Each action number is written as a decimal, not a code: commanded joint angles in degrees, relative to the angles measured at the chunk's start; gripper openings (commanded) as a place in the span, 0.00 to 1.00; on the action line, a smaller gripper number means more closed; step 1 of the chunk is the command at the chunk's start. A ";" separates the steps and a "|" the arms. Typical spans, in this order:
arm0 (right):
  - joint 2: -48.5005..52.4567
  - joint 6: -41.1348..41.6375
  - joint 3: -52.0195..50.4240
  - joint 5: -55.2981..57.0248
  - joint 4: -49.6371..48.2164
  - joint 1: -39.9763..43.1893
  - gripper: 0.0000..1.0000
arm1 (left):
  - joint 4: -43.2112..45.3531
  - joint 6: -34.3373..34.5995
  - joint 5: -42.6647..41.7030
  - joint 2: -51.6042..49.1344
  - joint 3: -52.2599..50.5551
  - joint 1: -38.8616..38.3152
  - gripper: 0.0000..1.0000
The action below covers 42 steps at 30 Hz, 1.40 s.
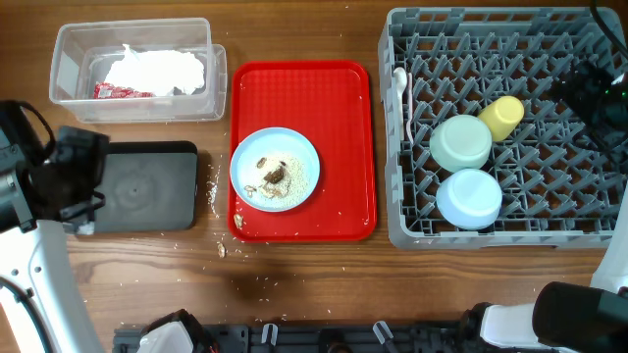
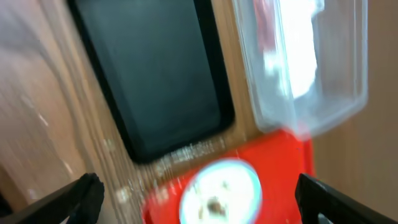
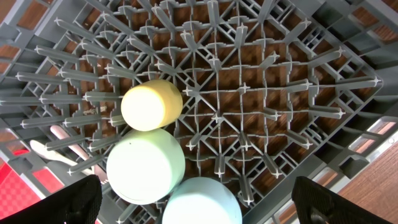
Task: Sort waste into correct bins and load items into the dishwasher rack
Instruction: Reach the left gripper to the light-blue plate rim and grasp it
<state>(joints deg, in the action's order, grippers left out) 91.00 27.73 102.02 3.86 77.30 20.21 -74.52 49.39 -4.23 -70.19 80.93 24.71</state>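
Note:
The clear tub (image 1: 69,59) at the back left holds white napkins (image 1: 157,69) and a red wrapper (image 1: 123,91). The black tray (image 1: 147,186) lies in front of it. The pale blue plate (image 1: 294,147) with brown-and-white scraps (image 1: 273,175) sits on a red tray. The grey rack (image 1: 549,59) holds the yellow cup (image 1: 502,116), mint bowl (image 1: 461,142), light blue bowl (image 1: 469,198) and a white spoon (image 1: 400,88). My left gripper (image 2: 199,199) is open and empty above the black tray; its view is blurred. My right gripper (image 3: 199,202) is open and empty above the rack.
The flat red tray (image 1: 339,108) lies between the black tray and the rack. Crumbs (image 1: 224,245) are scattered on the wooden table near the red tray's front left corner. My left arm (image 1: 59,176) hangs over the black tray's left end.

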 commanded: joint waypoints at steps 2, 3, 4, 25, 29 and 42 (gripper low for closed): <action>-0.13 -0.59 -0.31 -0.79 -0.17 0.07 1.00 | -3.41 0.33 -19.37 0.09 -0.31 -5.77 1.00; -0.13 -0.59 -0.31 -0.79 -0.17 0.07 1.00 | -3.39 0.31 -19.28 0.09 -0.46 -8.81 1.00; -0.13 -0.59 -0.31 -0.79 -0.17 0.07 1.00 | -3.28 0.33 -18.62 0.09 -0.48 -12.13 1.00; -0.13 -0.59 -0.31 -0.79 -0.20 0.07 1.00 | 13.81 -0.20 -0.37 -15.52 -0.59 -50.99 1.00; -0.13 -0.59 -0.31 -0.79 -0.20 0.07 1.00 | 21.99 -13.73 -0.37 -16.83 -0.59 -54.93 1.00; -0.13 -0.59 -0.31 -0.79 -0.17 0.07 1.00 | 25.11 -22.25 7.17 -22.60 -0.68 -57.27 0.96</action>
<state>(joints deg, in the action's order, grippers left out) 91.00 27.73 102.02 3.84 77.28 20.21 -48.25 29.95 1.23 -88.62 80.23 -31.99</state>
